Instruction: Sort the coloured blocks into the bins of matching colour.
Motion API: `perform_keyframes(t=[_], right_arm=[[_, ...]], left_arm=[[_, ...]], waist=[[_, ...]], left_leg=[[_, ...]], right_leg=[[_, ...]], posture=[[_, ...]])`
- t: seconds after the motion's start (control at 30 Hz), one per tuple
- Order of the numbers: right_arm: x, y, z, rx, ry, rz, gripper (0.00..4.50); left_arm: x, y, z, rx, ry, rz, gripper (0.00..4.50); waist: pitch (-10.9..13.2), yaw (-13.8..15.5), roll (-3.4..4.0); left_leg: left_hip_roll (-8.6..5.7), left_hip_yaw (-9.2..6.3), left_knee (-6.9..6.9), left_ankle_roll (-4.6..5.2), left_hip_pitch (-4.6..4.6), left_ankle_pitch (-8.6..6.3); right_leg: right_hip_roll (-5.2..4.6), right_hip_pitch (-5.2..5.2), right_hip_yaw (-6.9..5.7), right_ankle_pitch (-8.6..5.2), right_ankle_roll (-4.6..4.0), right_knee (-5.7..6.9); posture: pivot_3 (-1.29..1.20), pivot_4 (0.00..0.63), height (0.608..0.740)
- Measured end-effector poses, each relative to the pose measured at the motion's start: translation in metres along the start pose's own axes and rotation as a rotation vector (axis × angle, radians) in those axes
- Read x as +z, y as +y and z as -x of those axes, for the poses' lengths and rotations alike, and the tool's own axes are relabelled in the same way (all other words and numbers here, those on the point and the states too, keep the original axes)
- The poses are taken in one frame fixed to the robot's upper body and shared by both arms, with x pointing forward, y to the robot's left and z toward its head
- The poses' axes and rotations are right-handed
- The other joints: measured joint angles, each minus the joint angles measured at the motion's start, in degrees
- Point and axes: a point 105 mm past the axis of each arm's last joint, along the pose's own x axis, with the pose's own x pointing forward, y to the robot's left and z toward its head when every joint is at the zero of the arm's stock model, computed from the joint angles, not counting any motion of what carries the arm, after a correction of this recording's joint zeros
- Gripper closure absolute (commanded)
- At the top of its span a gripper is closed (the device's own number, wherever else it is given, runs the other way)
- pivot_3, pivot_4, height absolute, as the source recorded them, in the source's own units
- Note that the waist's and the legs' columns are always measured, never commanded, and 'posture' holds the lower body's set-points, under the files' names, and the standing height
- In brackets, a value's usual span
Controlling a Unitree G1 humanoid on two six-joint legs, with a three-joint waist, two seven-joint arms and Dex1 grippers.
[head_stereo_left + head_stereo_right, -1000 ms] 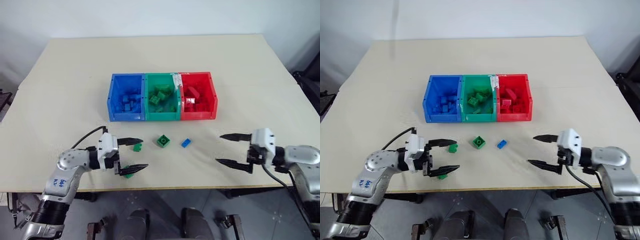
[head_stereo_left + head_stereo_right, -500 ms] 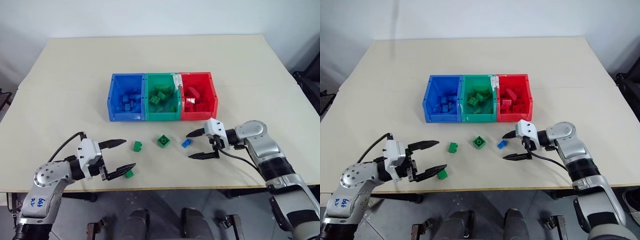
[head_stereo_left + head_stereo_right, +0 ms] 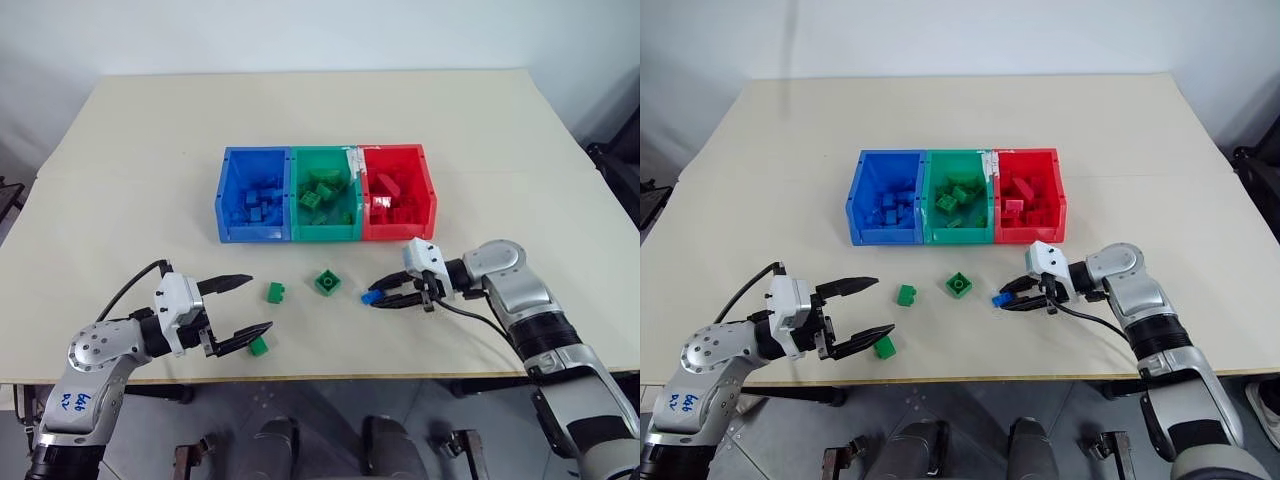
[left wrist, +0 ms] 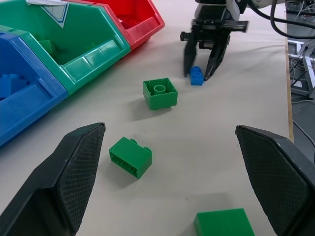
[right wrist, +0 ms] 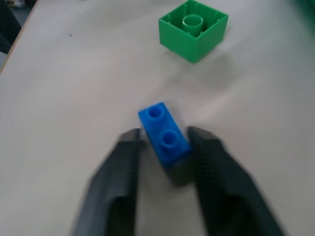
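My right gripper is shut on the small blue block, which sits at table level in front of the red bin. My left gripper is open with nothing between its fingers, near the table's front left. A green block lies just beyond its tips and another green block just below its lower finger. A square green block lies upside down between the two grippers. The blue bin, green bin and red bin stand joined in a row mid-table, each holding several blocks of its colour.
The beige table spreads wide behind and beside the bins. Its front edge runs close below both grippers. A black cable loops off my left wrist.
My right gripper swung in from the right to the blue block and shut on it. My left gripper drew back slightly to the left early on, then kept still, open throughout.
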Motion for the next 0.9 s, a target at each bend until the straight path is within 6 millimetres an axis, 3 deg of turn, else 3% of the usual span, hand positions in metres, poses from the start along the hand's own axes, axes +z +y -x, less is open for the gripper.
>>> perform_keyframes(t=[0.1, 0.2, 0.4, 0.53, 0.6, 0.87, 0.9], right_arm=[[0.000, 0.004, -0.001, 0.006, -0.011, -0.017, 4.08], [0.014, 0.003, -0.003, -0.004, -0.057, -0.041, 4.08], [0.081, -0.016, -0.026, -0.072, -0.227, -0.083, 4.08], [0.140, -0.040, -0.053, -0.158, -0.317, -0.045, 4.08], [0.155, -0.052, -0.066, -0.203, -0.333, -0.049, 4.08], [0.172, -0.089, -0.115, -0.391, -0.268, -0.011, 4.08], [0.172, -0.092, -0.117, -0.409, -0.266, -0.005, 3.36]], left_arm=[[0.000, 0.002, 0.002, 0.017, -0.001, 0.001, 0.00], [-0.003, 0.004, 0.009, 0.073, -0.003, 0.020, 0.00], [-0.009, 0.006, 0.028, 0.263, -0.036, 0.080, 0.00], [-0.014, 0.003, 0.045, 0.403, -0.053, 0.122, 0.00], [-0.016, 0.001, 0.048, 0.431, -0.047, 0.135, 0.00], [-0.017, 0.004, 0.056, 0.490, -0.047, 0.124, 0.00], [-0.017, 0.004, 0.056, 0.491, -0.046, 0.124, 0.00]], waist=[[0.00, 0.00, 0.00], [0.00, -0.22, 0.00], [0.00, -1.08, 0.01], [0.00, -1.45, 0.01], [0.00, -1.33, 0.00], [0.00, -1.68, 0.00], [0.00, -1.70, 0.00]], left_leg=[[0.00, 0.00, 0.00, 0.00, 0.00, 0.00], [0.11, 0.02, -0.03, -0.02, 0.00, -0.01], [0.25, 0.02, -0.03, -0.11, -0.01, -0.07], [0.25, 0.03, -0.07, -0.13, -0.01, -0.09], [0.23, 0.01, -0.07, -0.12, -0.02, -0.09], [0.19, 0.02, -0.09, -0.10, -0.02, -0.12], [0.19, 0.02, -0.10, -0.11, -0.02, -0.13]], right_leg=[[0.00, -0.01, 0.00, 0.00, 0.00, 0.00], [0.01, -0.04, 0.02, 0.00, 0.00, 0.00], [0.06, -0.11, 0.02, -0.03, -0.05, 0.03], [0.07, -0.17, 0.02, -0.04, -0.08, 0.09], [0.07, -0.19, 0.02, -0.04, -0.09, 0.11], [0.07, -0.36, 0.01, -0.03, -0.20, 0.62], [0.07, -0.40, 0.01, -0.03, -0.21, 0.64]], posture=[[0.00, 0.150, 0.740], [0.00, 0.150, 0.740], [0.00, 0.150, 0.740], [0.00, 0.150, 0.740], [0.00, 0.150, 0.740], [0.00, 0.150, 0.740], [0.00, 0.150, 0.740]])
